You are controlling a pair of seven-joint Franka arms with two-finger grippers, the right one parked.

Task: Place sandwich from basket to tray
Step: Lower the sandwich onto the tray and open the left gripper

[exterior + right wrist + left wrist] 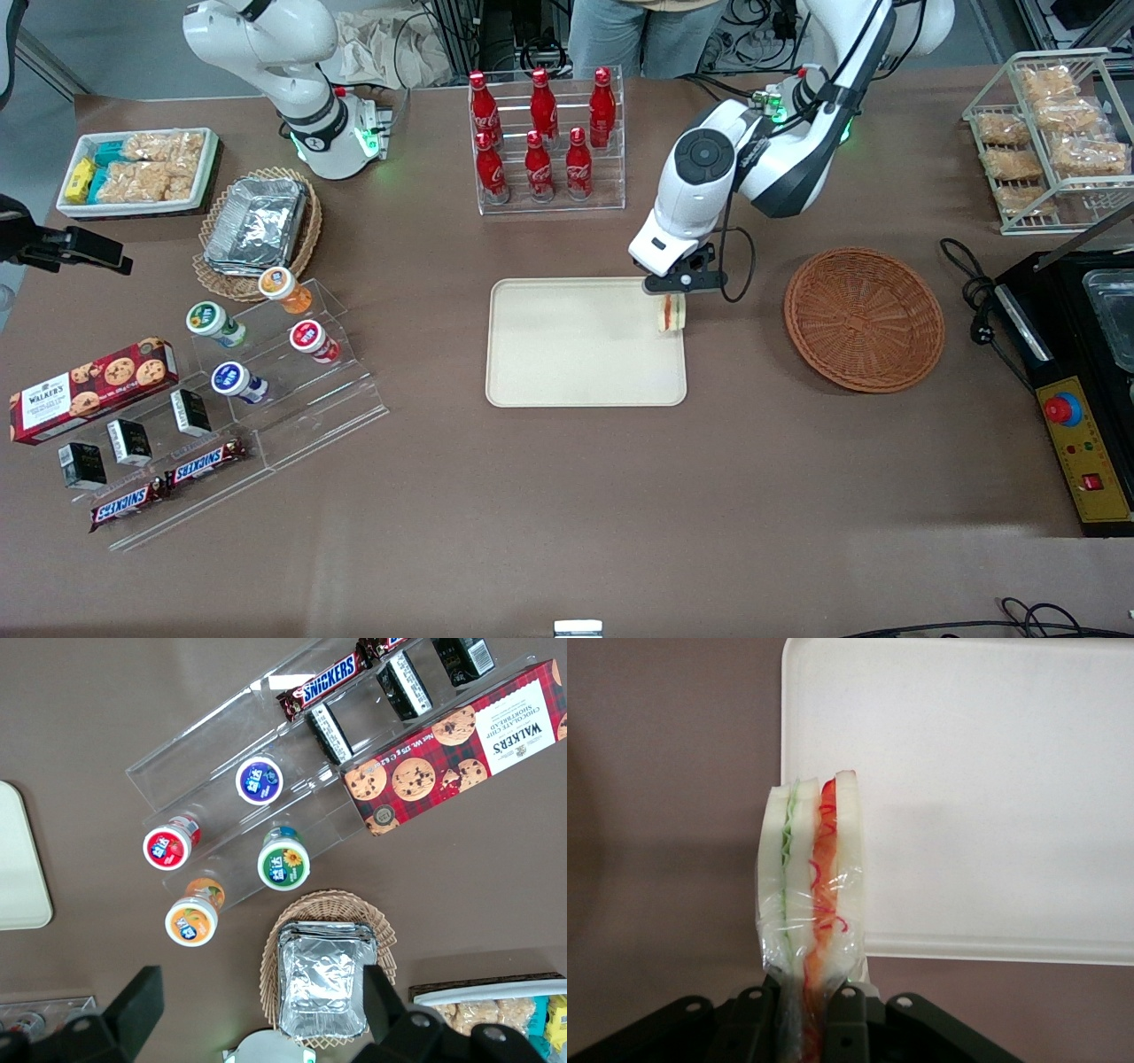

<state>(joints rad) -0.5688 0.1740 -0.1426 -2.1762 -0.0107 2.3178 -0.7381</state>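
My gripper [673, 301] is shut on the sandwich [672, 313], a plastic-wrapped white-bread wedge with orange-red and green filling. It hangs over the edge of the cream tray [567, 354] that faces the basket. In the left wrist view the sandwich [811, 877] stands on edge between the black fingers [850, 1028], straddling the rim of the tray [992, 797]. The reddish-brown wicker basket [864, 317] lies beside the tray toward the working arm's end, with nothing in it.
A clear rack of red bottles [542, 142] stands farther from the front camera than the tray. Yogurt cups, snack bars and a cookie box [89, 390] lie toward the parked arm's end. A black appliance with a control box [1081, 372] sits beside the basket.
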